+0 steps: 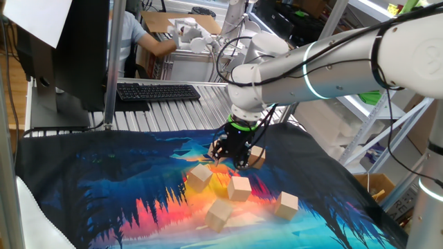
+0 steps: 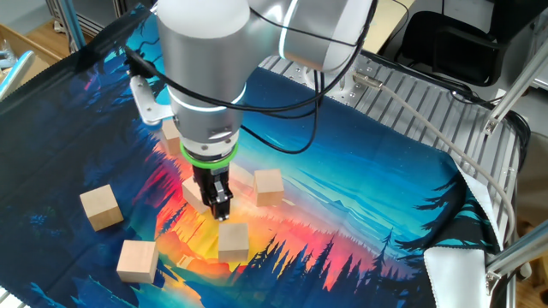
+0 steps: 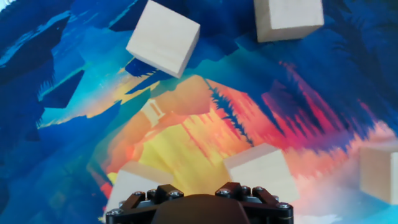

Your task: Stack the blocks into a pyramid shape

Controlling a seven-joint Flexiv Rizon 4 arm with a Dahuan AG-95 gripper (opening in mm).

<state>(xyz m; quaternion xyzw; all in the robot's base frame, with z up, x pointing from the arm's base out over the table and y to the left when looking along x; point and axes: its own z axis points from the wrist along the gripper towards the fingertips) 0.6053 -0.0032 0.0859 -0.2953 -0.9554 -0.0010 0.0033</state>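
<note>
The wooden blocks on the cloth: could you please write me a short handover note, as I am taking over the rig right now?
Gripper: points down, low over the colourful printed cloth; open or shut unclear, nothing visibly held.
Light tan wooden cubes: scattered singly on the cloth around the gripper, none stacked.
Done: nothing built.
Left: the whole pyramid.

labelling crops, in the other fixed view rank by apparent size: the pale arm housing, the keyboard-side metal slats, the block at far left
1. Arm housing, largest, though nearest the camera.
2. Metal slats.
3. Block at far left, smallest.
</note>
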